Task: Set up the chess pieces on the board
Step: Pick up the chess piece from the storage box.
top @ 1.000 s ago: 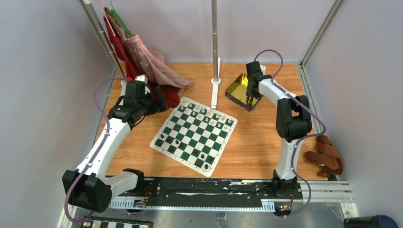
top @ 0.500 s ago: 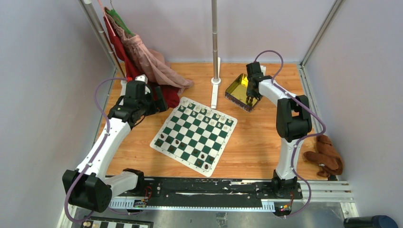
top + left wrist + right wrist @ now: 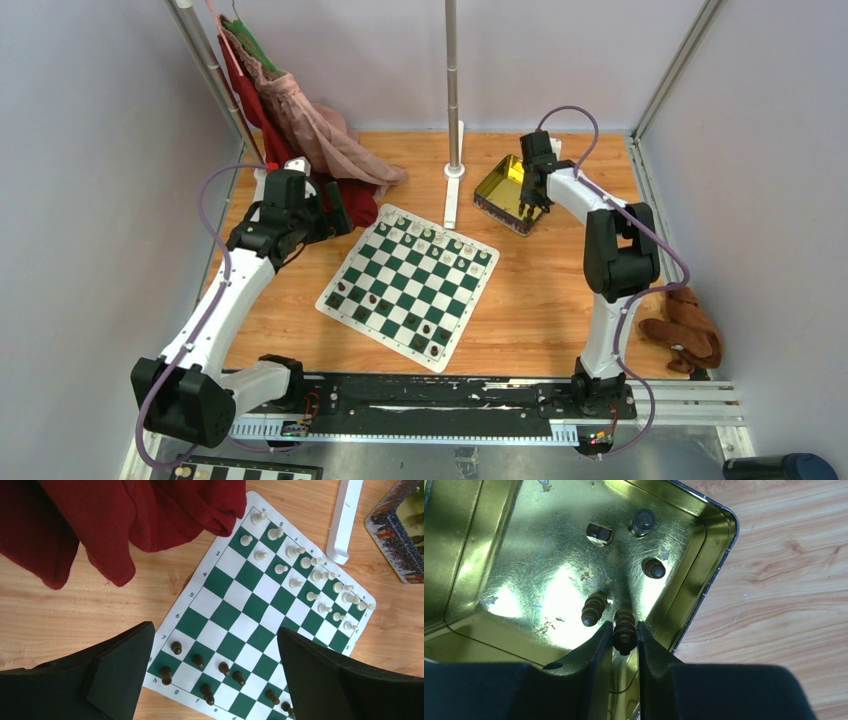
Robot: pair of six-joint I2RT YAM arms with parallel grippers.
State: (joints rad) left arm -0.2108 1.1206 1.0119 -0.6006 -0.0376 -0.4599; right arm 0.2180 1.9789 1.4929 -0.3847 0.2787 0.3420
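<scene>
The green and white board (image 3: 410, 284) lies mid-table, also in the left wrist view (image 3: 250, 600). Cream pieces (image 3: 300, 575) fill its far rows and several dark pieces (image 3: 220, 669) stand on its near rows. My left gripper (image 3: 215, 675) is open and empty, held above the board's left corner. My right gripper (image 3: 624, 632) is inside the gold tin (image 3: 489, 555), shut on a dark piece (image 3: 624, 634). Several more dark pieces (image 3: 594, 609) lie on the tin's floor. From above the right gripper (image 3: 528, 205) sits over the tin (image 3: 497, 185).
Red cloth (image 3: 125, 520) lies by the board's far left corner, with clothes (image 3: 300, 130) hanging on a rail. A white pole base (image 3: 455, 190) stands between board and tin. A brown soft toy (image 3: 690, 335) lies at the right edge.
The right arm has shifted very slightly over the tin. The left arm and the board's pieces have not moved.
</scene>
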